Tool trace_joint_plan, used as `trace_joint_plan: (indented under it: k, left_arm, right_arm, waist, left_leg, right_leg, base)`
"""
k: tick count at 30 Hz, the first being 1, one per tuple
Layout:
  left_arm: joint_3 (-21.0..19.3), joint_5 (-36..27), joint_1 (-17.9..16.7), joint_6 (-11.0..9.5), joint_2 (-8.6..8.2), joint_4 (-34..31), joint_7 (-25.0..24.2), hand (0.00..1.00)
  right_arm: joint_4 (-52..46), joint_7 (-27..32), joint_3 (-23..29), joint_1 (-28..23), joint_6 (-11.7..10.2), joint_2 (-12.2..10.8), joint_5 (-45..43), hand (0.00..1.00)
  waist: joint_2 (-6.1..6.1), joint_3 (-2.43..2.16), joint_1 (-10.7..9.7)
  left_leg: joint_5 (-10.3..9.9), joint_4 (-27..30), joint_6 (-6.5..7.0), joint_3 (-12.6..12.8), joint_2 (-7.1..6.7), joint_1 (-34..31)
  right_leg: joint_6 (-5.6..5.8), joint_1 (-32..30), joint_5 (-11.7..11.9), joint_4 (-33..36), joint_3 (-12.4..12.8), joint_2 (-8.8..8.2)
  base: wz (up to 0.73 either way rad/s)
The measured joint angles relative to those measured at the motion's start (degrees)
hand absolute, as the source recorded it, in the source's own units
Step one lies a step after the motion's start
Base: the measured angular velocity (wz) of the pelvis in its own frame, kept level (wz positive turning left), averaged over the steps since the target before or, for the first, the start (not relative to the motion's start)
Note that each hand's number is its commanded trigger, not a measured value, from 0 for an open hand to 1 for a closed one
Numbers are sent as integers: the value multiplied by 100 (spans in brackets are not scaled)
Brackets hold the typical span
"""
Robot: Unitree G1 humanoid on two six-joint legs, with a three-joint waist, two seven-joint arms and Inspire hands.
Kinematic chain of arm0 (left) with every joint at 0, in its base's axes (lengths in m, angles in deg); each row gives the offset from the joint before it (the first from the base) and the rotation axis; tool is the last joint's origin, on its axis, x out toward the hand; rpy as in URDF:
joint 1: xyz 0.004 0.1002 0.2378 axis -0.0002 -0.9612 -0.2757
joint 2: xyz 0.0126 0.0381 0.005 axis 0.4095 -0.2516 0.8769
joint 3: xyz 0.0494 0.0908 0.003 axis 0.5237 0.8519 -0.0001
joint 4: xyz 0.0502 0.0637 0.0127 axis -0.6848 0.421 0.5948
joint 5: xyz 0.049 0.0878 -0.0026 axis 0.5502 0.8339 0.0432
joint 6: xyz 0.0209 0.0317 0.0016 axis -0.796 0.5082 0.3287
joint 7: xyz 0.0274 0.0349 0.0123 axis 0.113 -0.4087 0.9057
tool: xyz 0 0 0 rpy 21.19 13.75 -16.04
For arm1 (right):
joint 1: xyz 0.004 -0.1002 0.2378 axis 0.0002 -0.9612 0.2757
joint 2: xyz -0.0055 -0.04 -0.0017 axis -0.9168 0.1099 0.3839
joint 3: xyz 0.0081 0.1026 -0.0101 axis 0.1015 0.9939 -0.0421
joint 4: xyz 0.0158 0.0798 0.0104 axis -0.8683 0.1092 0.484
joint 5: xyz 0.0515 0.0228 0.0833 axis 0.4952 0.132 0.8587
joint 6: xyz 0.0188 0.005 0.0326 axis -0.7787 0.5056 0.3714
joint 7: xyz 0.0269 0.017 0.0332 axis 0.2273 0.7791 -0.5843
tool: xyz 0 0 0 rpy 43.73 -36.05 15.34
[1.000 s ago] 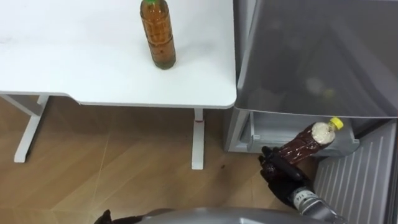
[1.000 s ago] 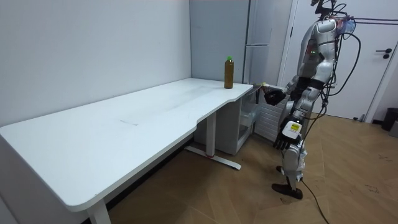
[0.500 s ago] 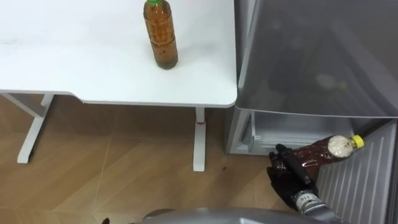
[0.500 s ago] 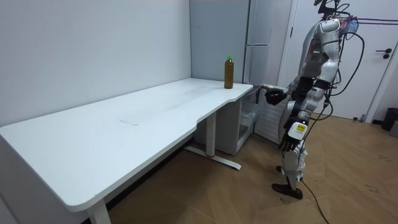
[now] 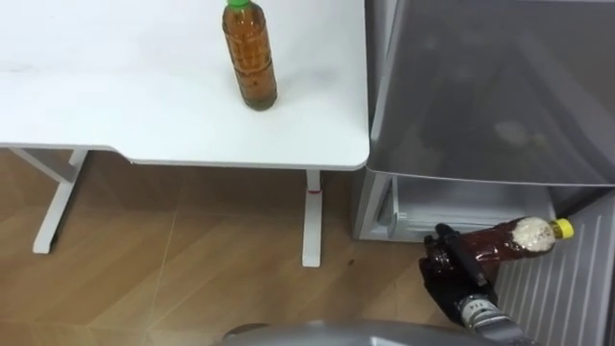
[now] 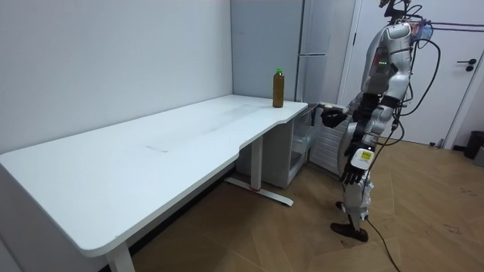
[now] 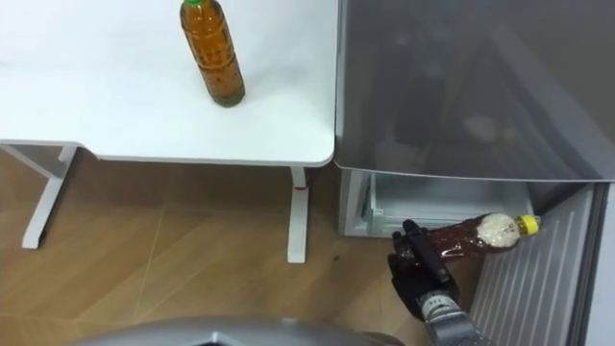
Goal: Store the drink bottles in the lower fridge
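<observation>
Change: over the last second the dark bottle (image 5: 504, 240) had swung down from a steep tilt to almost level, and its yellow cap (image 5: 562, 229) had travelled out to the right.
Dark bottle: it lay nearly sideways in the air, low in front of the fridge's open lower compartment (image 5: 452, 197). Its cap pointed to the right, toward the open door, and it was not yet inside.
Right hand (image 5: 452, 274): it was clenched around the bottom half of the dark bottle, with its fingers wrapped across the bottle.
Lower door (image 5: 562, 288): it stood swung open at the right, with its ribbed inner face showing just beside the cap.
Fridge (image 5: 480, 86): its grey upper part was closed above the open compartment, and its side stood next to the table's edge.
Second bottle (image 5: 250, 53): amber with a green cap, it stood upright on the white table (image 5: 115, 96) near the fridge end, well apart from the hand.
Left hand (image 6: 349, 175): in the room view it hung low beside the robot's thigh. It was open.
Robot: it stood upright on the wooden floor (image 5: 173, 259), facing the fridge at the table's corner.
</observation>
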Motion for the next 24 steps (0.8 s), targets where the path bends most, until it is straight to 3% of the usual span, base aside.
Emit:
trace_joint_plan:
  k: [5,11,13,17,24]
  left_arm:
    - [43,223,59,97,18,31,0,0]
    - [67,380,340,121,24,34,-69,0]
    - [130,382,476,118,43,155,-135,0]
    - [182,562,717,115,72,202,-133,0]
    - [413,547,1178,111,164,523,-122,0]
  right_arm:
    - [15,142,48,203,0,8,144,100]
    - [511,252,286,1072,-13,88,401,100]
    - [719,267,439,1457,-100,86,572,100]
    - [980,287,542,1821,-136,103,575,100]
    - [1767,425,740,2457,-137,142,715,100]
  waist:
    - [21,6,-26]
    - [93,3,-18]
    - [126,45,-17]
    - [136,40,0]
    - [98,99,55]
  left_leg:
    - [0,106,0,-15,-4,-167]
    - [19,272,30,-95,-34,-556]
    - [31,299,46,-125,-47,-726]
    - [92,320,64,-123,-61,-1043]
    - [179,303,81,-127,-78,-1449]
  right_leg:
    - [7,-117,-9,41,-16,-10]
    - [7,-492,-4,156,-108,-57]
    - [11,-598,2,189,-147,-73]
    - [10,-1005,3,374,-188,-115]
    - [-11,-1438,34,471,-249,-162]
  base:
    - [2]
    - [11]
    - [6]
    - [3]
    - [2]
